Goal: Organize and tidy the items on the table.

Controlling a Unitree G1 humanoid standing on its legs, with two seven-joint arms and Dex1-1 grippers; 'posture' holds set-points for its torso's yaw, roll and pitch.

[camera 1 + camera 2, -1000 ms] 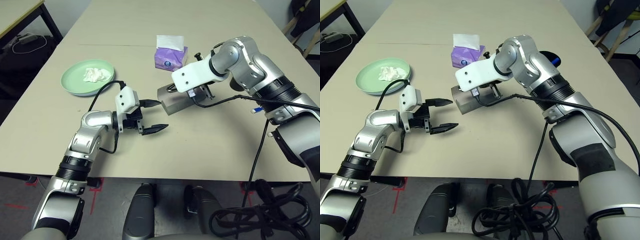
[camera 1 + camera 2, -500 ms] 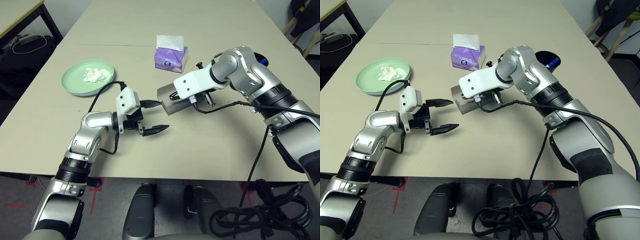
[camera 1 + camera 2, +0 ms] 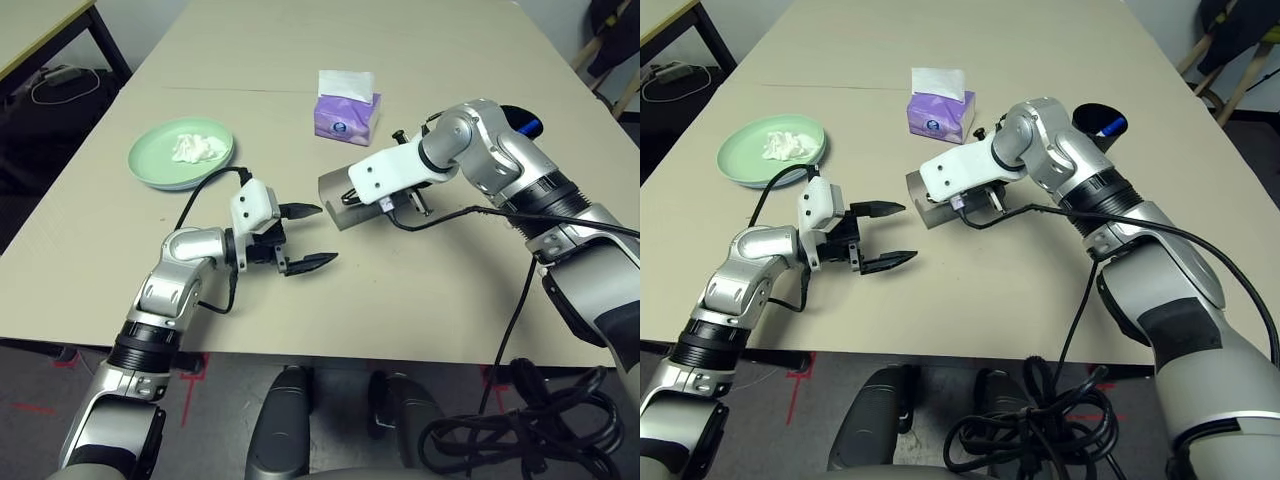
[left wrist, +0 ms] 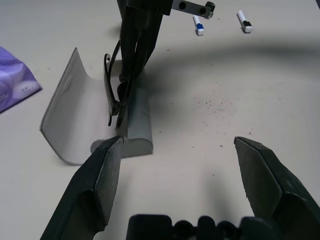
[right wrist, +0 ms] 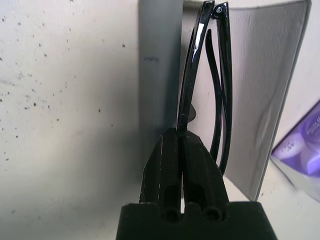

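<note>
My right gripper (image 5: pixel 181 136) is shut on the frame of the folded black sunglasses (image 5: pixel 201 70). It holds them upright over the open grey glasses case (image 3: pixel 337 190), their lower end down in the case's tray (image 4: pixel 135 120). My left gripper (image 3: pixel 304 238) stands open just left of the case, with nothing between its fingers. At the far left, a crumpled white tissue (image 3: pixel 197 148) lies on the pale-green plate (image 3: pixel 160 172). The black cup (image 3: pixel 1098 114) with a blue-tipped pen in it stands behind my right arm. Two white pens, one with a blue end and one with a black end, lie on the table (image 3: pixel 430 290) to the right of the case.
A purple tissue box (image 3: pixel 346 114) stands just behind the case. A smaller desk (image 3: pixel 35 30) with black legs and cables on the floor are at the far left. Bare tabletop lies in front of both grippers.
My right gripper has lowered and swung the sunglasses closer over the open case. The left arm has kept its place; the view has shifted slightly.
</note>
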